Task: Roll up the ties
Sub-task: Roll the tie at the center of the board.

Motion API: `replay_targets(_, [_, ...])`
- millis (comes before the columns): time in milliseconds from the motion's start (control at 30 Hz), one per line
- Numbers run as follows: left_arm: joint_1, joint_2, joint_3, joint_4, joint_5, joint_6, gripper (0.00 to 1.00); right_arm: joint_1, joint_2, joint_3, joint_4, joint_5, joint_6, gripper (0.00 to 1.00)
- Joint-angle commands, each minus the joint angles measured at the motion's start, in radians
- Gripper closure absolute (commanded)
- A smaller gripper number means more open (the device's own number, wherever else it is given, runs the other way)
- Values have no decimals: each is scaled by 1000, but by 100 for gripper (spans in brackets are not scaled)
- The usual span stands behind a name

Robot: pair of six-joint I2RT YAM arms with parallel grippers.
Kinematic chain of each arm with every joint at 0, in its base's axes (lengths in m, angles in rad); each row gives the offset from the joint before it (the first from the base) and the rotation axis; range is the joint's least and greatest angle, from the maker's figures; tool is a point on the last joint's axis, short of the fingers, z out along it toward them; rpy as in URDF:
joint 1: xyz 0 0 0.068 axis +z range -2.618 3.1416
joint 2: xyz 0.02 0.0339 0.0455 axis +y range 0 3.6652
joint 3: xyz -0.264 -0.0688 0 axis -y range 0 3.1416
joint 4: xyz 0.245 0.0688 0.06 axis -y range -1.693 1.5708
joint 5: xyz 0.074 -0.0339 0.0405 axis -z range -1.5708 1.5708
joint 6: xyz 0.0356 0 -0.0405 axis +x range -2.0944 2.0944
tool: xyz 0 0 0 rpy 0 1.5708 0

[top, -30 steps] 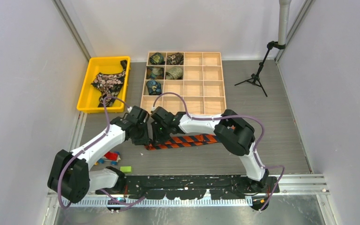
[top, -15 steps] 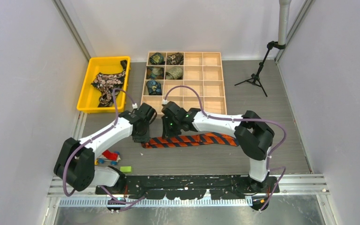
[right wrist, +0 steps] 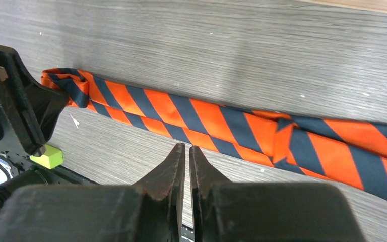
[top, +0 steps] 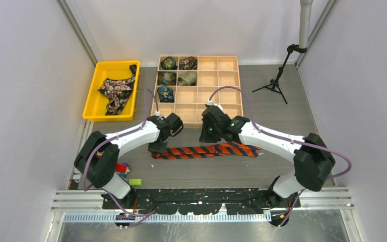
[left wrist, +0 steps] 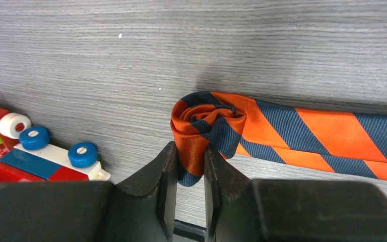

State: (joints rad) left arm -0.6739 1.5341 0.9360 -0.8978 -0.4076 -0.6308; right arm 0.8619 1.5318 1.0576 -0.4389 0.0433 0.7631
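Note:
An orange-and-navy striped tie (top: pixel 206 150) lies flat on the grey table, its left end curled into a small roll (left wrist: pixel 206 121). My left gripper (left wrist: pixel 190 151) is shut on that rolled end, at the tie's left tip (top: pixel 157 149). My right gripper (right wrist: pixel 187 148) is shut with nothing between its fingers. It hovers just behind the tie's middle stretch (right wrist: pixel 221 121), near the wooden tray's front edge (top: pixel 205 137). A black tie with pink flowers (top: pixel 115 89) lies in the yellow bin (top: pixel 91 96). Several rolled ties (top: pixel 169 63) sit in the tray's left compartments.
The wooden compartment tray (top: pixel 216 91) stands behind the tie. Coloured toy blocks (top: pixel 121 168) and a green block (top: pixel 135 182) lie left of the tie, close to the left gripper (left wrist: pixel 40 156). A black tripod (top: pixel 274 83) stands at the back right.
The right gripper has slid rightwards along the tie and off it, uncovering its middle. The left arm has leaned right, its gripper staying on the rolled end.

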Motion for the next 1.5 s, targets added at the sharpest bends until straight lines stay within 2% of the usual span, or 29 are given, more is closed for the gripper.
replay_targets(0, [-48, 49, 64, -45, -97, -55, 95, -16, -116, -36, -26, 69, 17, 87])
replay_targets(167, [-85, 89, 118, -110, -154, -94, 97, -21, -162, -86, -8, 64, 40, 86])
replay_targets(300, [-86, 57, 106, -86, -106, -101, 98, -18, -136, -165, 213, -86, 137, 87])
replay_targets(500, [-85, -24, 87, -81, -79, -96, 98, 30, 30, -156, 481, -186, 252, 89])
replay_targets(800, [-86, -58, 57, -69, -64, -89, 99, 87, 341, 27, 671, -296, 359, 91])
replay_targets(1067, [-85, -73, 48, -65, -66, -87, 99, 93, 478, 151, 700, -349, 393, 92])
replay_targets(1467, [-84, -92, 24, -49, -59, -94, 100, 103, 544, 187, 792, -392, 450, 92])
